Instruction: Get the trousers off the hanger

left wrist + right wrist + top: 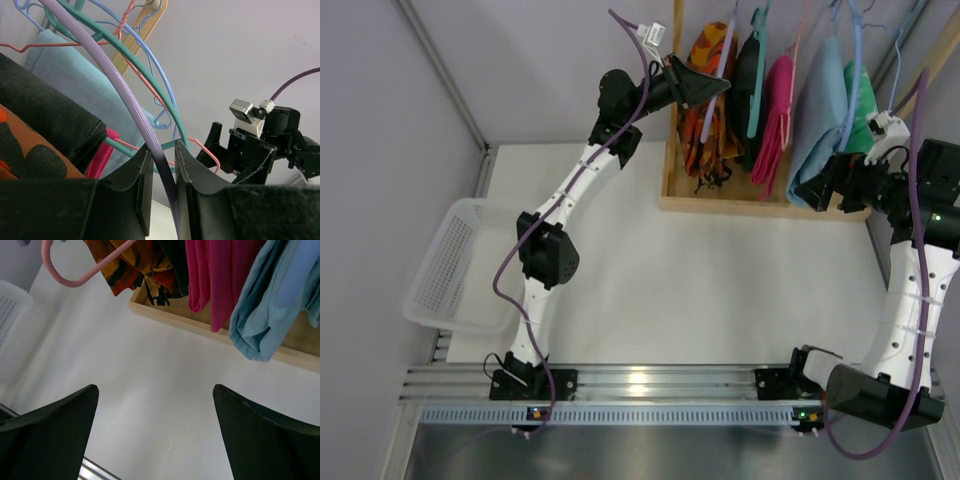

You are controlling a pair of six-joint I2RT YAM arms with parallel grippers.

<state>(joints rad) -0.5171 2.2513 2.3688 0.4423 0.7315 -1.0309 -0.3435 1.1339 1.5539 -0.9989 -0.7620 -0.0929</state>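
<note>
The orange trousers (698, 140) with dark and yellow print hang at the left end of the rack on the lilac hanger (107, 65). My left gripper (718, 86) is up at the hanger, and in the left wrist view its jaws (162, 150) are closed on the lilac bar. The trousers' fabric (25, 155) shows low at the left there, beside a black garment (50, 120). My right gripper (820, 188) hovers high in front of the rack's right end, open wide and empty (155, 387). The trousers' hem and drawstrings (135, 265) hang at the upper left of its view.
A wooden rack base (760, 203) holds black, pink (778, 110), light blue (820, 110) and green garments on teal, pink and blue hangers. A pink hanger hook (75, 276) shows at the upper left of the right wrist view. A white mesh basket (445, 265) sits at the table's left edge.
</note>
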